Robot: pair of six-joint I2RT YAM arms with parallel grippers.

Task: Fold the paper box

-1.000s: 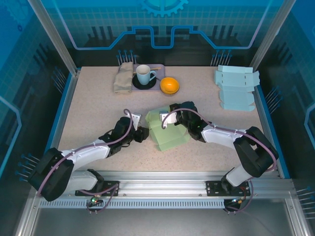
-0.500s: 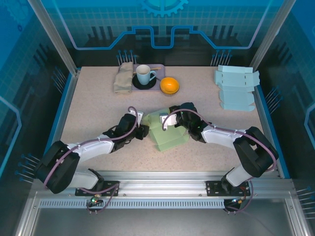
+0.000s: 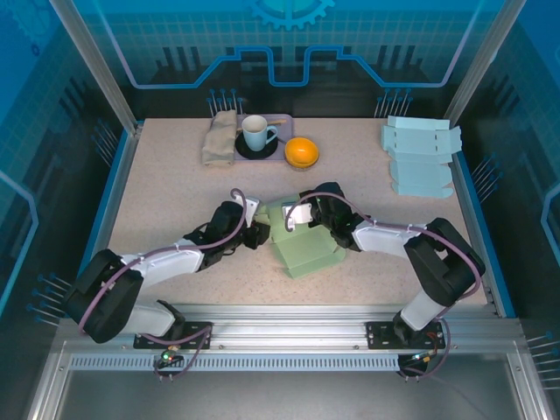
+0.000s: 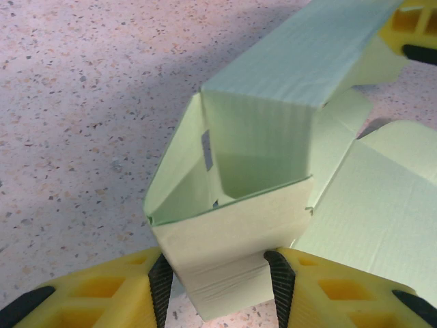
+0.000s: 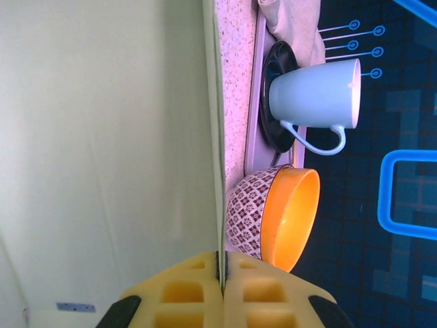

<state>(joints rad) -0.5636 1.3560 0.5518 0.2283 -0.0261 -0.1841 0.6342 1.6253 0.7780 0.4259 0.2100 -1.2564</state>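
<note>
Left end effector (image 4: 220, 275) straddles the raised end wall of the paper box (image 3: 308, 249); right end effector (image 5: 222, 268) is pinched tight on a thin side panel. The box lies on the counter (image 3: 166, 188), near the orange bowl (image 3: 301, 152), on the side towards the arms. One end looks folded up. The wide flat panel and remaining flaps seem left to close.

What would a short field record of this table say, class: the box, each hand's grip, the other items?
Box: pale green paper box, partly folded, one end open, mid-table
Left hand: part open around the box's end wall
Right hand: shut on a thin panel edge of the box
Far edge: beige cloth, light blue cup on dark saucer, orange bowl
Far right: stack of light blue flat paper blanks
</note>
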